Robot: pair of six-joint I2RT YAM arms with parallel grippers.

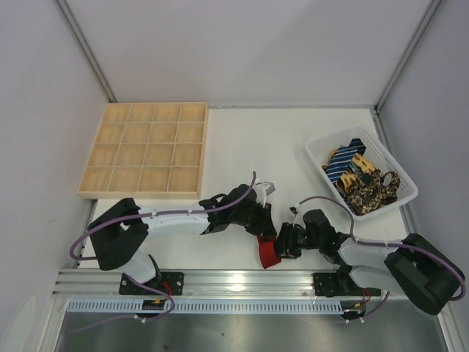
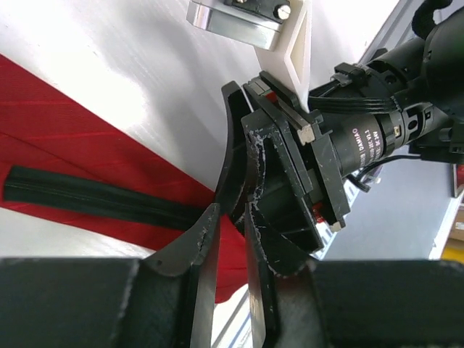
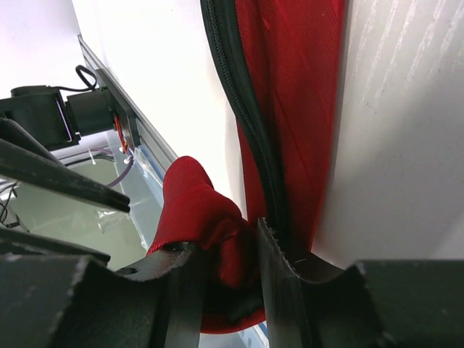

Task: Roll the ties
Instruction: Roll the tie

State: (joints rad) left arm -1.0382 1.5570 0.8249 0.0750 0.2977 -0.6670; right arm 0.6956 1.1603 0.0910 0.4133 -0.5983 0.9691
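1. Your red tie (image 1: 267, 251) lies on the white table (image 1: 242, 139) at the near edge, just in front of the rail, between the two arms' wrists.
2. Your left gripper (image 1: 258, 220) reaches in from the left and sits at the far-left side of the red tie. In the left wrist view its fingers (image 2: 205, 250) stand a narrow gap apart, with red cloth (image 2: 87, 145) lying past and under them; you cannot tell from these views whether they pinch anything.
3. Your right gripper (image 1: 282, 240) comes in from the right and meets the tie's right side. In the right wrist view a fold of the red tie (image 3: 206, 217) sits bunched between its fingers (image 3: 279, 279), so this claw is clamped on the tie.
4. The tie's black inner band (image 3: 243, 94) shows along the red cloth in the right wrist view, running away from the fingers.
5. The other ties (image 1: 363, 180), navy striped, yellow and speckled, are heaped in the white basket (image 1: 322, 145) at the right, well apart from both grippers.
6. A wooden compartment tray (image 1: 146, 150) sits at the far left of the table.
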